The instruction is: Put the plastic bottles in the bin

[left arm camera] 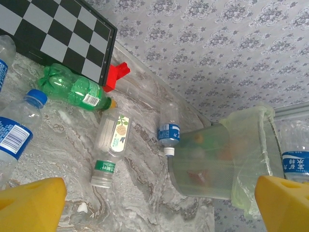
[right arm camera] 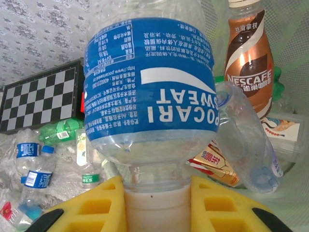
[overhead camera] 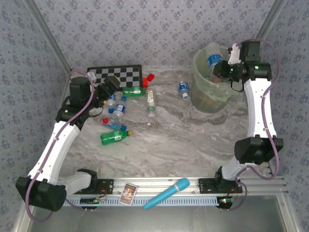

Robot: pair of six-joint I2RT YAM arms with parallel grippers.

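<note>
My right gripper is shut on the white cap of a clear blue-labelled bottle, holding it over the pale green bin at the back right. Inside the bin lie a brown bottle and a clear bottle. My left gripper is open and holds nothing, hovering at the back left. Ahead of it lie a green bottle, a clear green-labelled bottle and a blue-labelled bottle beside the bin. Another green bottle and several clear bottles lie at the left.
A chessboard leans at the back left with a red block beside it. A turquoise microphone-shaped object and a small card rest on the front rail. Patterned walls close in three sides.
</note>
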